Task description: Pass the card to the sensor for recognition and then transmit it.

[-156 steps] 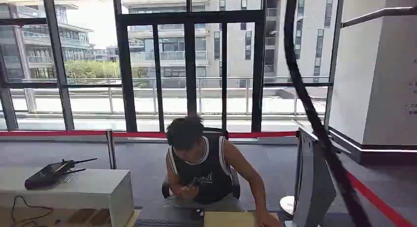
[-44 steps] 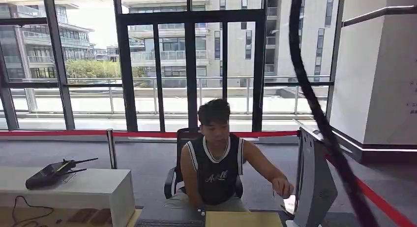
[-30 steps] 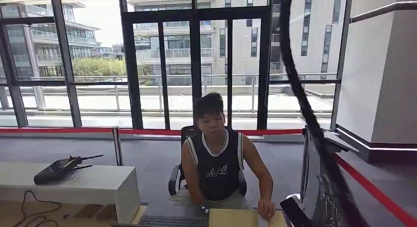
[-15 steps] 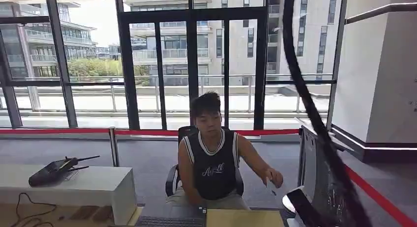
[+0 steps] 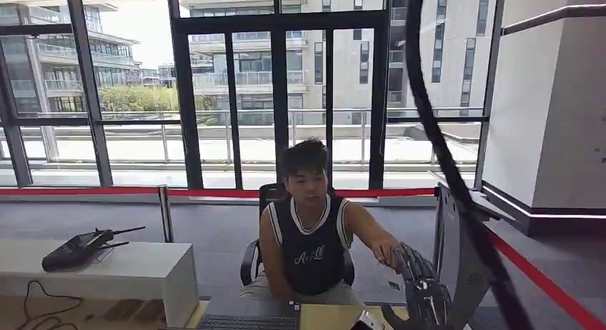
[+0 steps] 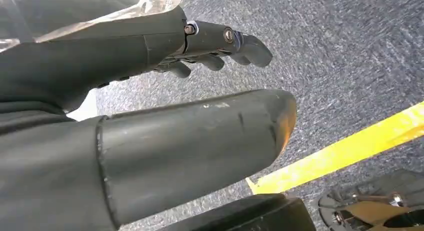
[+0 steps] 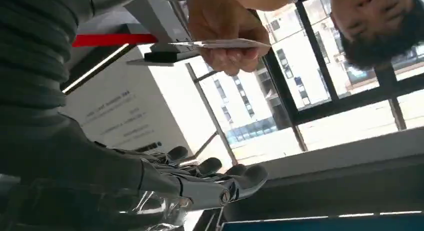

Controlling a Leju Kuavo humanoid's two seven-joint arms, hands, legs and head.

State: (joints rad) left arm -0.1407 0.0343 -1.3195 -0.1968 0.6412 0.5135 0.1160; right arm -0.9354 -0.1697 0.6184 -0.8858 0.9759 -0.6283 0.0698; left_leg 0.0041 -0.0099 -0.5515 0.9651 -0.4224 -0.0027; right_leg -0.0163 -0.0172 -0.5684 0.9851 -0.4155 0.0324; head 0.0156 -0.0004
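A seated person (image 5: 309, 233) faces me and reaches an arm toward my right hand (image 5: 423, 291), which is raised in front of the grey sensor terminal (image 5: 461, 262). In the right wrist view the person's hand (image 7: 225, 26) pinches a thin white card (image 7: 220, 43) edge-on, a short way off my right hand's (image 7: 150, 178) outstretched fingers (image 7: 235, 181). The card and my fingers are apart, and nothing lies in that hand. My left hand (image 6: 150, 91) hangs over the grey carpet, fingers (image 6: 225, 41) straight and holding nothing.
A white counter (image 5: 136, 273) at the left carries a black device (image 5: 78, 248). A keyboard (image 5: 246, 321) and a tan desk top (image 5: 325, 317) lie at the bottom edge. A black cable (image 5: 443, 158) crosses the right side. Yellow floor tape (image 6: 350, 146) runs below my left hand.
My right hand has risen into the head view beside the terminal. The person's arm, holding the card out half a second ago, now reaches right up to that hand.
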